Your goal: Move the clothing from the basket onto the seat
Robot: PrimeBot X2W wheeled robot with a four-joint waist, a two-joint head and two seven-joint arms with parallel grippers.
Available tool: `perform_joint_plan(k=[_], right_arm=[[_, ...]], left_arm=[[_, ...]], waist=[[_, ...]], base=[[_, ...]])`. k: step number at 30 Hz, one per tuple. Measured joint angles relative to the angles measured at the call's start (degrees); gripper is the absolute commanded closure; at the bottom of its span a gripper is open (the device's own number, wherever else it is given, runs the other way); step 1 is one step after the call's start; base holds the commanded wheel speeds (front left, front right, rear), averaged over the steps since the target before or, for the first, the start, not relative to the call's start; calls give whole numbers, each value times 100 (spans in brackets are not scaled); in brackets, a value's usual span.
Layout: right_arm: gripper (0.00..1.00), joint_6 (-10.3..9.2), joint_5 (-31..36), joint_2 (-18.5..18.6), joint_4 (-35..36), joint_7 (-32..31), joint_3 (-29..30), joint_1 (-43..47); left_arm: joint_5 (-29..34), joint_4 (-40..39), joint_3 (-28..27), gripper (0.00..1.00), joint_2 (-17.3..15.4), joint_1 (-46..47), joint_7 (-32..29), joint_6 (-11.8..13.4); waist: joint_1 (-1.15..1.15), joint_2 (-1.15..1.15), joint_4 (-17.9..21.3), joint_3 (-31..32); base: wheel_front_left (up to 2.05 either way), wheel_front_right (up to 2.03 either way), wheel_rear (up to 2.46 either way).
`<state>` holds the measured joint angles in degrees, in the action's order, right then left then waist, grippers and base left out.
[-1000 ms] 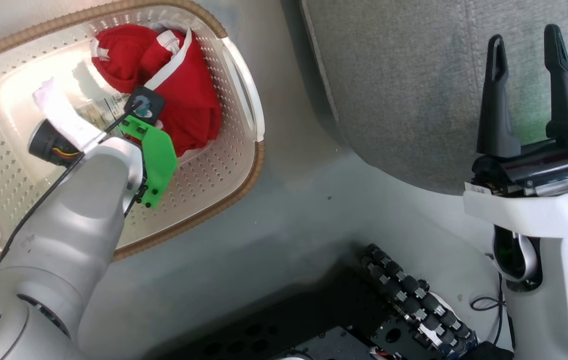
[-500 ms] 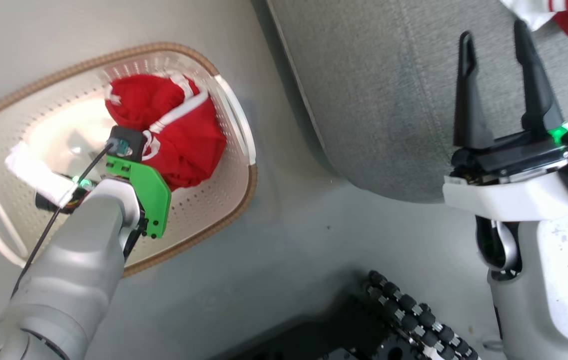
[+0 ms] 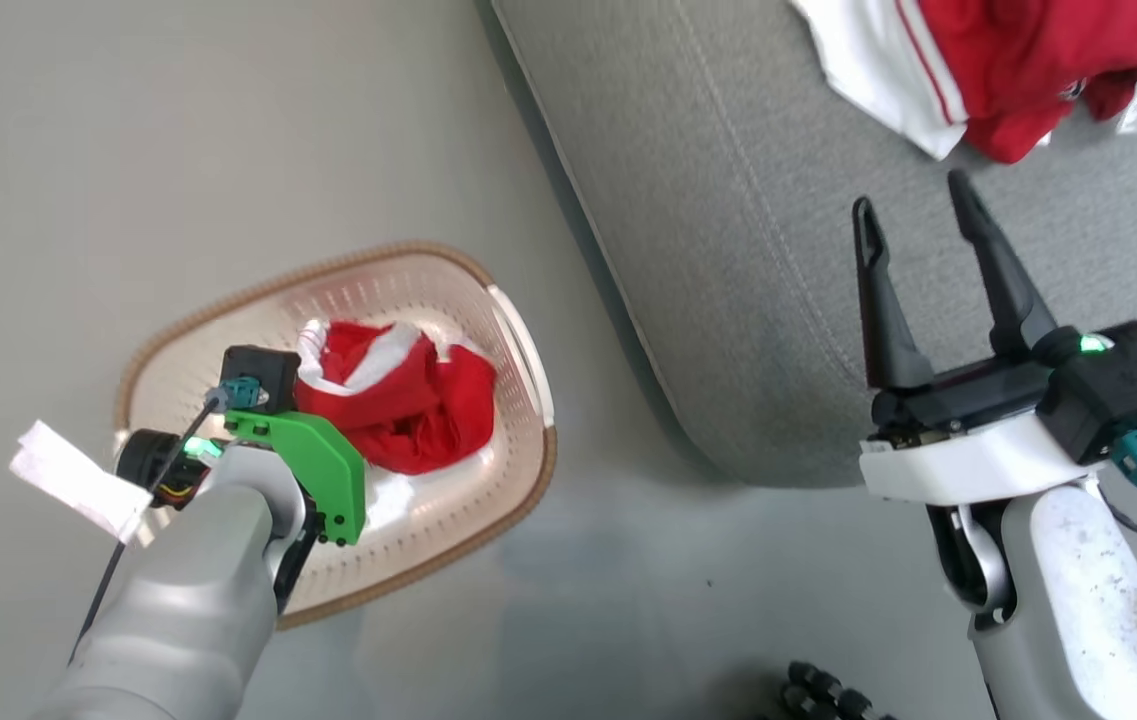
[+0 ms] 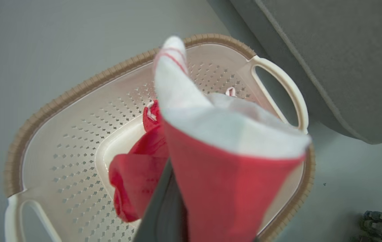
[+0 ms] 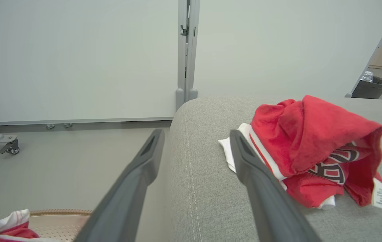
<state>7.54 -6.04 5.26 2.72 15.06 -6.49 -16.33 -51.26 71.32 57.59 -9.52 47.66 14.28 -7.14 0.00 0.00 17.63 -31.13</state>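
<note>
The cream perforated basket (image 3: 518, 330) with a brown rim (image 4: 76, 90) stands on the floor left of the grey seat (image 3: 728, 200). My left gripper (image 4: 166, 181) is shut on a red garment with white trim (image 4: 224, 188), which drapes over the fingers above the basket; its lower folds (image 3: 408, 410) hang into the basket. Fabric hides the fingertips. A second red garment with a dark logo and white tag (image 5: 315, 148) lies on the seat (image 5: 204, 188), also at the head view's top right (image 3: 1018, 70). My right gripper (image 3: 913, 195) hovers open and empty over the seat, just short of that garment.
The basket's white handle (image 4: 278, 87) faces the seat's rounded edge. Grey floor (image 3: 178, 150) surrounds the basket. Behind the seat stand a white partition with a grey post (image 5: 185, 50), a castor (image 5: 11, 148) and a bin (image 5: 370, 85). My dark base (image 3: 828, 690) shows low.
The head camera has drawn back and up, bringing the garment on the seat into view. My left arm has risen with the red garment, pulling it up from the basket floor.
</note>
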Motion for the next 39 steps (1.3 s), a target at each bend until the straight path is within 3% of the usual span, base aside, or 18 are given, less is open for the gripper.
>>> perform_joint_plan(k=[6,10,16,17,21,28,39], right_arm=[[0,0,-16,91,-146,0,-123,326],[0,0,-25,118,-240,0,-141,519],[0,0,-38,169,-336,0,-171,783],[0,0,-42,178,-365,0,-194,823],[0,0,-55,210,-420,0,-261,976],[0,0,-94,254,-449,0,-324,1051],[0,0,-130,249,-475,0,-372,1133]], left_arm=[[180,-881,-410,100,-221,-283,70,-10],[612,-1844,-1065,100,-442,-758,76,169],[1419,-3337,-2231,100,-500,-1591,77,342],[1692,-3795,-2646,100,-430,-1907,77,342],[2184,-4623,-3314,100,-191,-2416,77,210],[2793,-5873,-4119,100,274,-3028,77,4],[2760,-7337,-4201,100,513,-3456,86,-23]], waist=[[0,0,-143,788],[0,0,-242,1299],[0,0,-379,1958],[0,0,-422,2163],[0,0,-483,2508],[-1,0,-518,2895],[0,0,-445,2992]], base=[[0,0,0],[0,0,0],[0,0,0],[0,0,0],[0,0,0],[0,0,0],[0,0,0]])
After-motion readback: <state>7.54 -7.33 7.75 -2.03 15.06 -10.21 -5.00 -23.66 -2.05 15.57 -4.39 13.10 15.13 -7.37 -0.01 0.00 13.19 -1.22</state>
